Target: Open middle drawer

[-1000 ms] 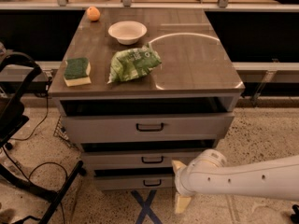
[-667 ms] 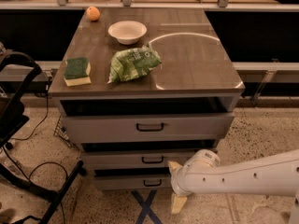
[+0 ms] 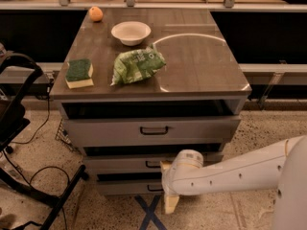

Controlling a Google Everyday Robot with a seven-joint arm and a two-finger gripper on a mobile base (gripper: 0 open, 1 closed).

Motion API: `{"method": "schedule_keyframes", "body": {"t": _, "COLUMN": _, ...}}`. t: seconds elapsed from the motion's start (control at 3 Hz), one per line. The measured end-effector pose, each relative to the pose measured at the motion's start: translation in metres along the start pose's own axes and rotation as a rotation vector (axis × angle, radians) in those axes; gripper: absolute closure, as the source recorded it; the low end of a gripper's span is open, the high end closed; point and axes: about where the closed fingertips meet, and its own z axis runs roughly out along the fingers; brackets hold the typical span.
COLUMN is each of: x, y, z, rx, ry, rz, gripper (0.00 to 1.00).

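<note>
The grey cabinet has three drawers. The middle drawer (image 3: 120,164) is a shallow grey front with a small black handle (image 3: 152,165) at its centre, and it stands about flush with the others. My gripper (image 3: 168,185) is on the white arm that reaches in from the right, low in front of the cabinet. It sits just right of the middle drawer's handle. Its tan fingers are spread, one fingertip (image 3: 165,166) at the height of the handle, the other (image 3: 171,204) down near the floor. It holds nothing. The wrist hides part of the lowest drawer.
The taller top drawer (image 3: 105,131) and the lowest drawer (image 3: 120,188) are shut. On the cabinet top lie a green sponge (image 3: 79,73), a green chip bag (image 3: 136,66), a white bowl (image 3: 130,32) and an orange (image 3: 95,14). A black frame (image 3: 21,128) and cables stand at left. Blue tape (image 3: 149,212) marks the floor.
My arm has moved left along the cabinet front, bringing the gripper closer to the centre handles of the lower drawers. The drawers have not moved.
</note>
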Motion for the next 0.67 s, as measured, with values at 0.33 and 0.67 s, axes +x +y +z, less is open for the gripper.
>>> {"method": "schedule_keyframes", "body": {"t": 0.33, "x": -0.013, "y": -0.007, "z": 0.006, "rx": 0.008, "ry": 0.034, "rz": -0.034, "gripper": 0.00}}
{"method": "schedule_keyframes", "body": {"t": 0.67, "x": -0.024, "y": -0.010, "z": 0.020, "rx": 0.002, "ry": 0.071, "rz": -0.064, "gripper": 0.00}}
